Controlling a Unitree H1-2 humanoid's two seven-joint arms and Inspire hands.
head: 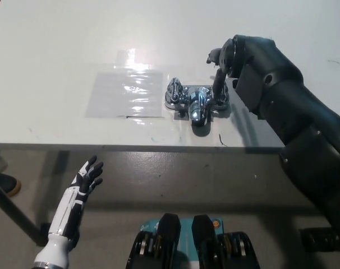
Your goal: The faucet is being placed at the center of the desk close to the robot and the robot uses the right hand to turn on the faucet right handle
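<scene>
Near the desk [46, 56] edge, at centre in the head view, sits the faucet [195, 103], spout toward the robot, probably so that both handles are within reach. Just left of it lies a clear sheet [125, 92]. Entering from the right, the right hand [223, 64] points down onto the right handle [220, 100] and touches it; whether it grips, I cannot tell. The left hand [87, 176] rests open below the desk at lower left, holding nothing.

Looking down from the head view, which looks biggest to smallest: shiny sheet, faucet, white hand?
1. Sheet
2. Faucet
3. Left hand, smallest-looking, though its distance from the camera differs, so true size is unsure.
</scene>
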